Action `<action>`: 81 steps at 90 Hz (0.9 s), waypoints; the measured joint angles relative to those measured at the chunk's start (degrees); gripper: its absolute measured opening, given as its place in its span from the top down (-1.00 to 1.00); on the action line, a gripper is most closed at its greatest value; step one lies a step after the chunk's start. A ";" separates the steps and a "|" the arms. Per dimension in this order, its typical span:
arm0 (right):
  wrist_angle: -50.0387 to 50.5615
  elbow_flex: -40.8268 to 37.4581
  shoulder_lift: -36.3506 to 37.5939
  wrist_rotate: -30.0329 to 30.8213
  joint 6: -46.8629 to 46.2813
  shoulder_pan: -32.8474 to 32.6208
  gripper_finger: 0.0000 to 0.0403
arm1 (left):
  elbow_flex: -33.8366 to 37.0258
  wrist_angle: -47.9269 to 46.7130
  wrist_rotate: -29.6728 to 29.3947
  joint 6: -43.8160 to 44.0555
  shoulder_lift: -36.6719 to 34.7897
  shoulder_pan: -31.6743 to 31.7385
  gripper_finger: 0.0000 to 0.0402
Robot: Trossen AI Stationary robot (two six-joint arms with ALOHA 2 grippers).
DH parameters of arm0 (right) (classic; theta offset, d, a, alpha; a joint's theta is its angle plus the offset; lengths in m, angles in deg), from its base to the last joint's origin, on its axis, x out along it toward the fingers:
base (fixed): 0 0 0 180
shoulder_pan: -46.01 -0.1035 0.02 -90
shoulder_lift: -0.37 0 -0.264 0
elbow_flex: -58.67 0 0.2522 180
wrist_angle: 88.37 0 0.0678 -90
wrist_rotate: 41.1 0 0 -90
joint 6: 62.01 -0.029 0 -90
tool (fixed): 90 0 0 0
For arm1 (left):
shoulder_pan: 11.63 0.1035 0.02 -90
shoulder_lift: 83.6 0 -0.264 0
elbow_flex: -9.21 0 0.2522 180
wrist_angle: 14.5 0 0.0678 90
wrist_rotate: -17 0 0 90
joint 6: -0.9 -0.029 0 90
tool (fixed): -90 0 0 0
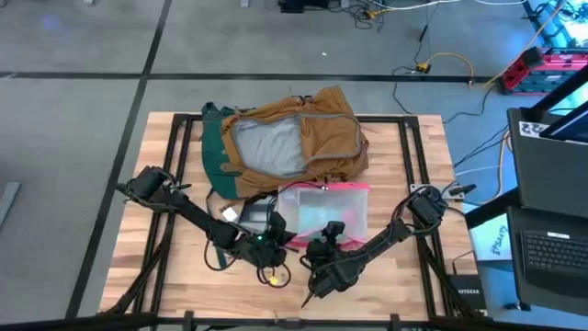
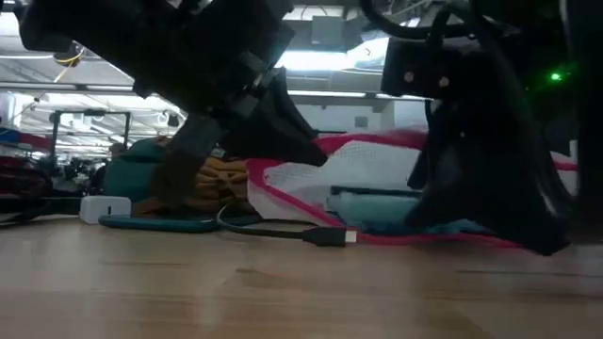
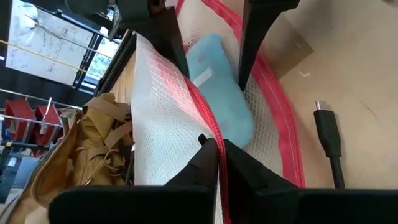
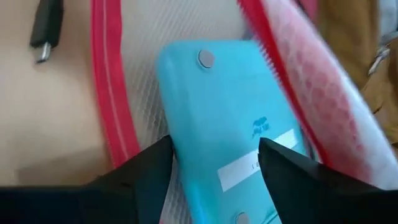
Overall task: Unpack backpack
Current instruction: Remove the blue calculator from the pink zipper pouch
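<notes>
Backpack (image 1: 303,138) lies open at upper centre of the high view, grey lining up, tan fabric bunched to its right, teal base to its left. Just below it, touching its lower edge, is the clear pink-edged pouch (image 1: 323,210).

My left gripper (image 3: 219,149) is at the pouch's left edge, fingers pinched nearly together on the pink zip border (image 3: 208,118); it holds that edge lifted. My right gripper (image 4: 214,165) is at the pouch mouth, fingers spread wide either side of the light blue device (image 4: 230,124) inside. No contact on the device that I can confirm; nothing gripped there.

A black cable plug (image 3: 324,121) lies on the wooden table (image 1: 165,267) just beside the pouch; a white charger block (image 2: 104,208) sits at left in the low view.

Risks, as I judge them:
- Device casing looks smooth; closing off-centre could squirt it deeper into the pouch.
- Right fingers may snag mesh and drag the whole pouch.
- Left pinch is on a thin edge; a pull could slip it and close the mouth.
</notes>
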 joint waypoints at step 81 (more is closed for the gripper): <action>5.52 0.04 0.15 -4.65 1.73 -0.17 -0.10 | -0.02 -0.04 0.49 0.00 0.00 -0.02 1.00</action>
